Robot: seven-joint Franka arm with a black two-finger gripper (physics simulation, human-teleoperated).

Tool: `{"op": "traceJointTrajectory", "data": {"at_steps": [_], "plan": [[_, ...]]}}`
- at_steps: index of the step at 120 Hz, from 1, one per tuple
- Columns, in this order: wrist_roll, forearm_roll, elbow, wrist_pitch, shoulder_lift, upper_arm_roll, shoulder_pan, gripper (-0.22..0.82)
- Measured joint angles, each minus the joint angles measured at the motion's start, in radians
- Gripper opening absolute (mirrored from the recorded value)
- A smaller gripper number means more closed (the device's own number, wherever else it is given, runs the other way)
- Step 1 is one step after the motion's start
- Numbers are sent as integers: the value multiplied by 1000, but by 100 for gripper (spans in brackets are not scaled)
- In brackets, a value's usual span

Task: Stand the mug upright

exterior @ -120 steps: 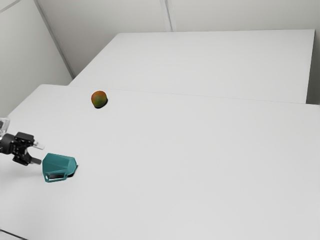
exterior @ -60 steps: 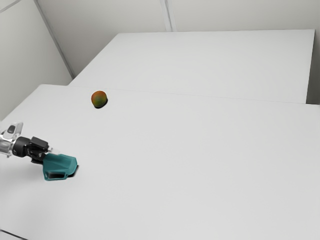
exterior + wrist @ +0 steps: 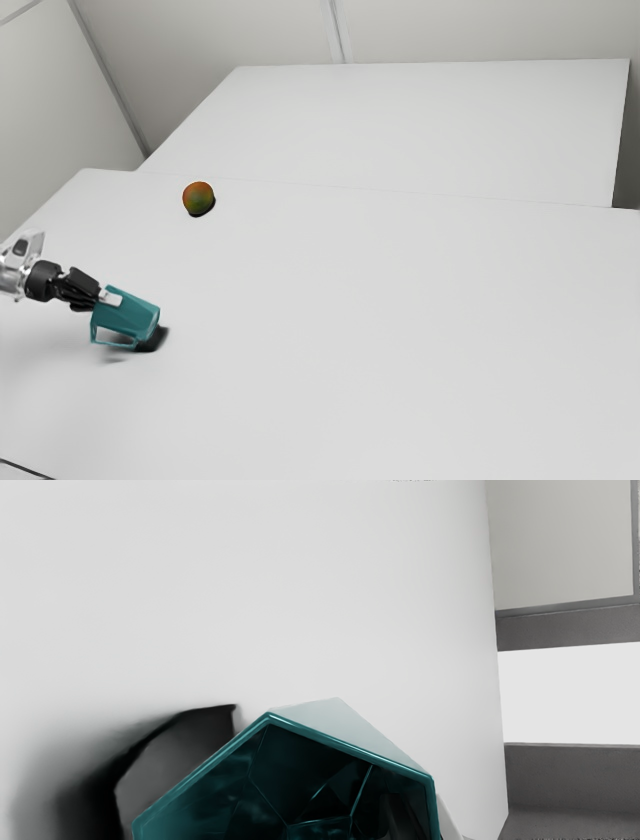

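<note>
The teal mug [image 3: 128, 313] leans at a slant in the exterior view, its mouth toward my arm and its handle on the side toward that view's bottom. A dark shadow shows beneath it, and it looks partly raised off the table. At its rim, my gripper [image 3: 111, 297] is shut on the mug's wall. In the wrist view the open mouth of the mug [image 3: 300, 780] faces the camera. There my gripper [image 3: 429, 816] has one dark finger inside the mug and a pale one outside the wall.
A round orange-green fruit [image 3: 198, 197] rests on the white table [image 3: 380, 330], farther back than the mug. Behind stands another white surface [image 3: 420, 120]. A thin dark line crosses the exterior view's bottom left corner.
My gripper came forward to the mug's rim and closed on its wall. The mug then tilted, its mouth end rising, and shifted slightly toward the exterior view's right.
</note>
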Motion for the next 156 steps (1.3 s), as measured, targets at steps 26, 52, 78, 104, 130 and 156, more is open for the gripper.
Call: {"op": "traceJointTrajectory", "data": {"at_steps": [26,52,78,104,130,156], "plan": [[-50,58,2,33,-118,-18,-101,-15],[-193,284,27,198,-211,-151,-191,-15],[-366,587,76,375,-239,-321,-250,-15],[-516,791,60,538,-242,-453,-269,-15],[-650,928,-17,688,-227,-524,-282,-16],[-750,963,-31,768,-145,-531,-280,-16]]}}
